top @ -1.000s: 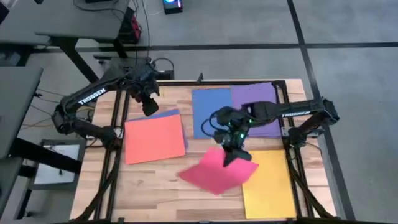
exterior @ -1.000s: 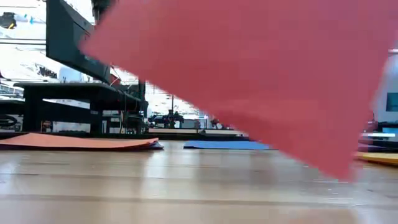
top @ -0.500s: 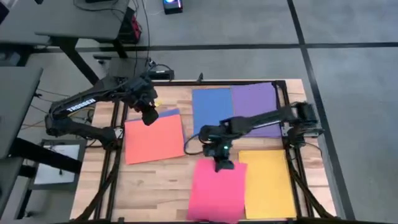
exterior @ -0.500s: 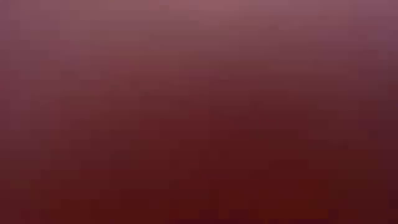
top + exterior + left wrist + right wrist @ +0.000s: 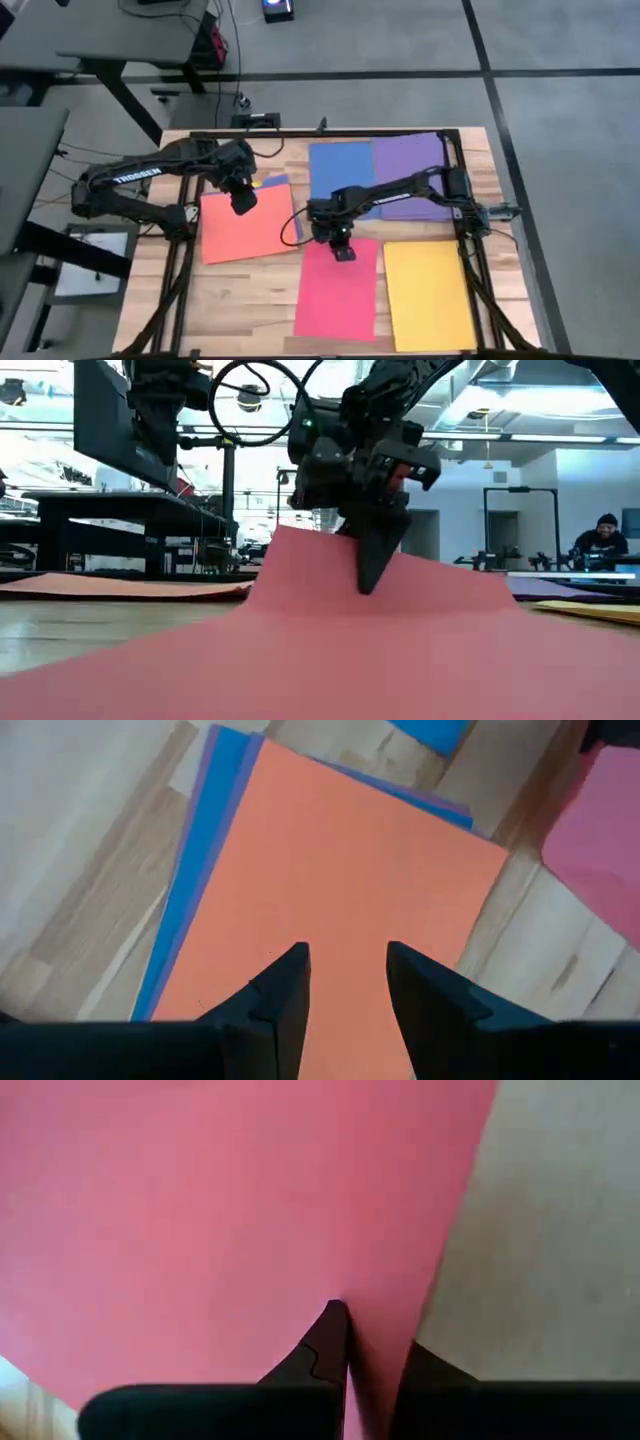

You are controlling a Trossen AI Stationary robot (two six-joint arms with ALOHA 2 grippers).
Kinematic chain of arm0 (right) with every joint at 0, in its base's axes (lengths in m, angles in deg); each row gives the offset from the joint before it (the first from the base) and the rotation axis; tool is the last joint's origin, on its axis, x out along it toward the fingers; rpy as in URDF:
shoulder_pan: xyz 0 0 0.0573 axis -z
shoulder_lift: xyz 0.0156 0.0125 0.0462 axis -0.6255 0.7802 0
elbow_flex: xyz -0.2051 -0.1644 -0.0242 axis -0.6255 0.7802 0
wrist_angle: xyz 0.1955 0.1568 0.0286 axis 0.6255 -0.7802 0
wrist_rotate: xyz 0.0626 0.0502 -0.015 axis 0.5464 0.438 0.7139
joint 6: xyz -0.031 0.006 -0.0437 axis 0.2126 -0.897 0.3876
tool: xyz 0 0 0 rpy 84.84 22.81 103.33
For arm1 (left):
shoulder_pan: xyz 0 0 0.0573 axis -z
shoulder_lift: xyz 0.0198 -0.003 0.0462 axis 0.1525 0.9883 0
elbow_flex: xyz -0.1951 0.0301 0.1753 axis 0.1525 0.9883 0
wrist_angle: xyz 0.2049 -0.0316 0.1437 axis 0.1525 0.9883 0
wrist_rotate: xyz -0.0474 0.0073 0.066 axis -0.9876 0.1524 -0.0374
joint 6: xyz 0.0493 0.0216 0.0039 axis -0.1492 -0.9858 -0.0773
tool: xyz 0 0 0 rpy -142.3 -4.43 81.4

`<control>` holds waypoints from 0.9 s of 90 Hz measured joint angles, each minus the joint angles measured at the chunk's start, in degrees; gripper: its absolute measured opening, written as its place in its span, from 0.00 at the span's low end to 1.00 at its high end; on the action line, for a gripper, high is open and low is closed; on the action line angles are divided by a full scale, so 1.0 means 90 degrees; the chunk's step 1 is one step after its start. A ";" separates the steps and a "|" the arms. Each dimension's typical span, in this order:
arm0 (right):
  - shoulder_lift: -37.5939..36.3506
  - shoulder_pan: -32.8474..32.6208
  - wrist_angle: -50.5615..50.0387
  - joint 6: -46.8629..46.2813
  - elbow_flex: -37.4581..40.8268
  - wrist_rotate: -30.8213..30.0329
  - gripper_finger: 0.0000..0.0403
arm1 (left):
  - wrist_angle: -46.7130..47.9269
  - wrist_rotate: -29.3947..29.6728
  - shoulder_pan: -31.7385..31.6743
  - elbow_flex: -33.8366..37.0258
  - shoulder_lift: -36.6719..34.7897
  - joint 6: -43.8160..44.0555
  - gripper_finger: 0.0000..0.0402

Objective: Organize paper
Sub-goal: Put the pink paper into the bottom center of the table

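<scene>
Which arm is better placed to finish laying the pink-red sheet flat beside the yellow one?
The right. Its end effector is shut on the pink-red sheet at its far edge, beside the yellow sheet. The left end effector hovers open over the salmon-orange sheet.

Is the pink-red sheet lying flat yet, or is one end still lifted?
Lifted at one end. The right gripper pinches the pink-red sheet at its far edge; in the low view that edge rises off the table.

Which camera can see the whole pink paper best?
The high view: the pink paper lies in full on the table beside the yellow sheet, the right gripper pinching its far edge. The low view shows that edge lifted. The right wrist view shows only a pink patch between fingers; the left wrist view, one corner.
</scene>
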 joint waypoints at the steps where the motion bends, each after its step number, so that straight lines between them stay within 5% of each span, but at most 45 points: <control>1: 0.0000 -0.0004 0.0005 0.0003 -0.0001 -0.0015 0.00 | 0.0001 0.0000 0.0000 0.0004 0.0000 0.0001 0.29; 16: 0.0000 -0.0011 -0.0020 0.0317 -0.0002 -0.0293 0.05 | -0.0070 0.0000 0.0000 0.0010 0.0000 -0.0008 0.29; 51: -0.0007 -0.0017 -0.0329 0.0756 -0.0052 -0.1037 0.37 | -0.0095 0.0000 0.0000 0.0010 0.0000 -0.0042 0.29; 81: -0.0011 0.0174 -0.1977 0.0262 -0.1385 -0.1076 0.50 | -0.0218 0.0000 0.0000 0.0010 0.0000 -0.0376 0.29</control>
